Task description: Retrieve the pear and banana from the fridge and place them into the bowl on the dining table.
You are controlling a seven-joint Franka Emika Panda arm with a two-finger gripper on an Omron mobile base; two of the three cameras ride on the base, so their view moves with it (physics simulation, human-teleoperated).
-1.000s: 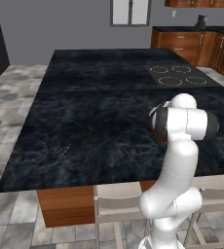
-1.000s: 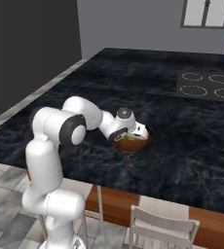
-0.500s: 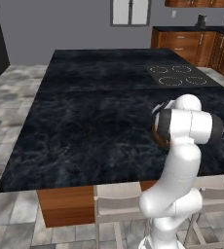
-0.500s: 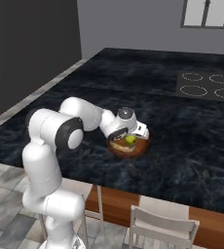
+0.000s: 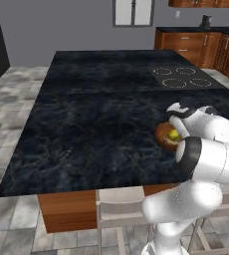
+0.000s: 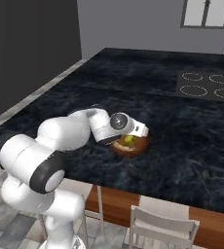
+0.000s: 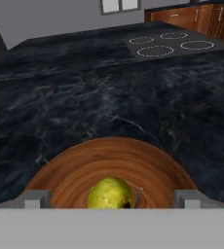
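Your gripper (image 7: 112, 198) stands with its jaws spread wide and nothing between them; in the hand view the two grey fingertips (image 7: 35, 198) sit far apart at either side of the bowl (image 7: 75, 170), and neither one touches the fruit. The pear (image 7: 110, 193) lies inside the bowl, on its wooden floor, yellow-green with a short stem showing at its right side, and it is free of the tool. From the right base view you can see the same pear (image 6: 129, 140) resting in the bowl (image 6: 139, 146), with the gripper (image 6: 139, 132) just above and beside the far rim. The left base view confirms the pear (image 5: 173, 134) in the bowl (image 5: 162, 135), partly hidden behind your arm's white wrist. The bowl stands on the dining table (image 6: 148, 87), on the black veined marble near the edge closest to the robot base, well apart from the four cooktop rings (image 6: 209, 84) at the far right of the top. A white chair (image 6: 161, 227) stands pushed in below that near edge. Brown wooden cabinets (image 5: 196, 45) line the wall beyond the table.
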